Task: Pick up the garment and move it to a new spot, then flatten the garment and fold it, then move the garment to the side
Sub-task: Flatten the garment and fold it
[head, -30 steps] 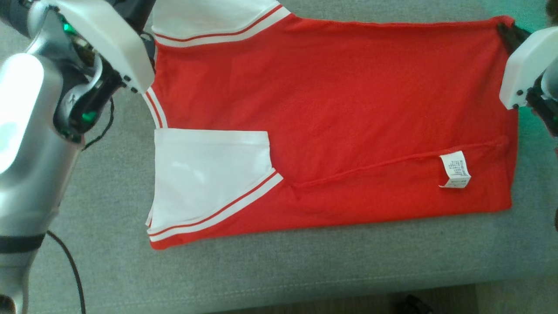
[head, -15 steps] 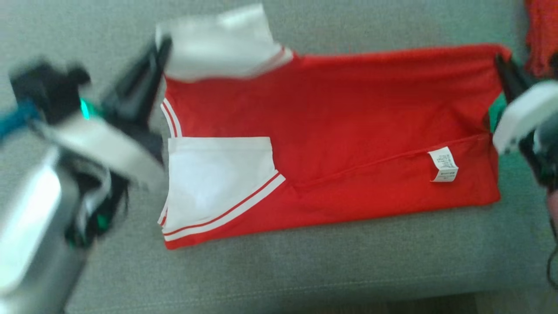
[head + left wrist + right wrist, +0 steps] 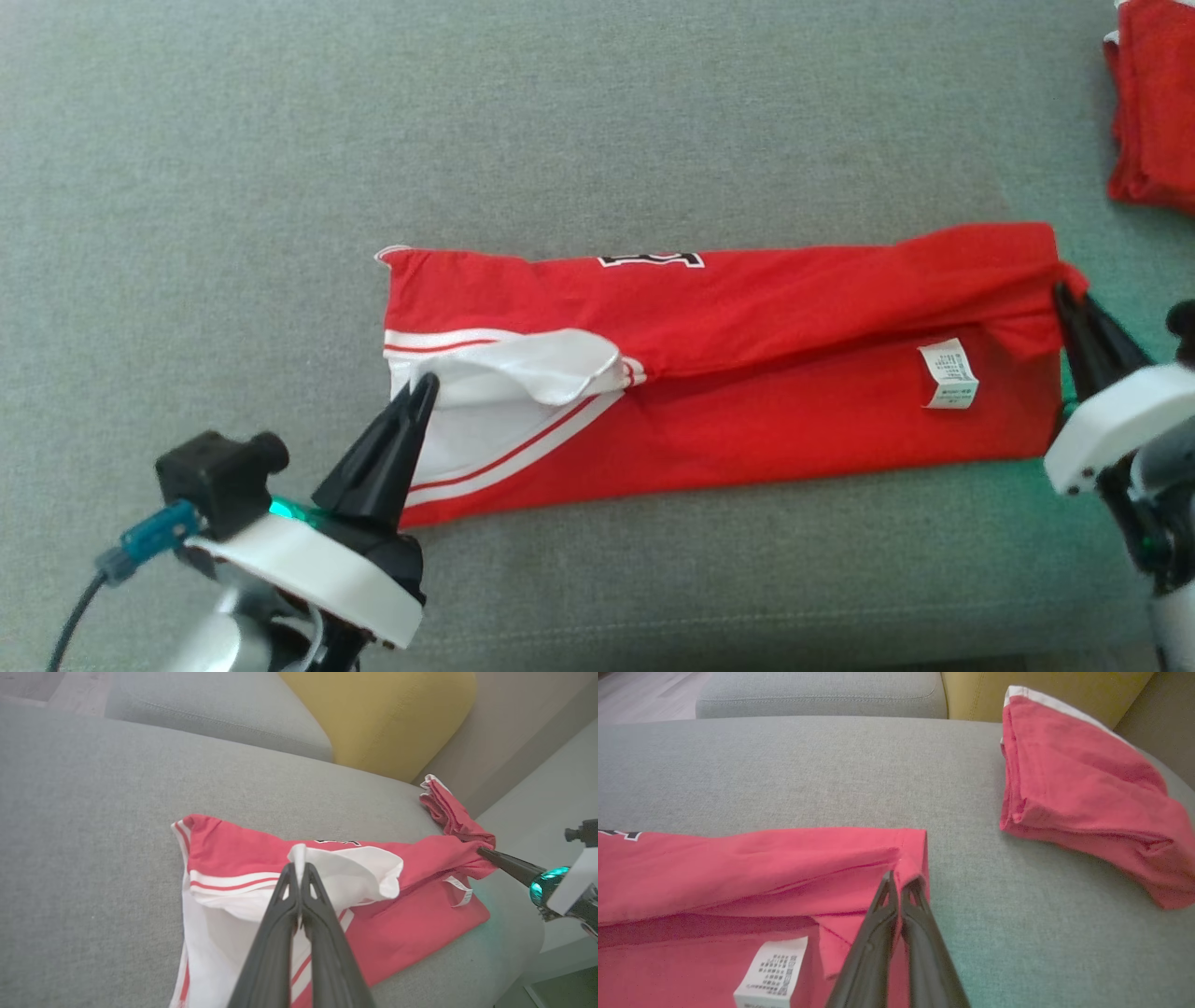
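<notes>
The garment (image 3: 747, 373), a red shirt with white striped sleeves, lies doubled into a long band on the grey sofa cushion (image 3: 597, 121). My left gripper (image 3: 425, 385) is shut on the white sleeve (image 3: 523, 359) at the band's left end; in the left wrist view the gripper (image 3: 299, 870) pinches a raised flap of the sleeve (image 3: 355, 868). My right gripper (image 3: 1061, 291) is shut on the red hem corner at the right end. In the right wrist view the gripper (image 3: 900, 880) nips that hem (image 3: 913, 854). A white care label (image 3: 948, 373) faces up.
A second folded red garment (image 3: 1153, 103) lies at the cushion's far right, close to my right gripper, and appears as a folded red garment (image 3: 1083, 793) in the right wrist view. A yellow cushion (image 3: 387, 714) stands behind the sofa seat. The cushion's front seam (image 3: 653, 621) runs near me.
Both grippers have pulled the garment's far edge towards me, doubling it over into a narrow band. The head view has also shifted, bringing the second red garment into sight.
</notes>
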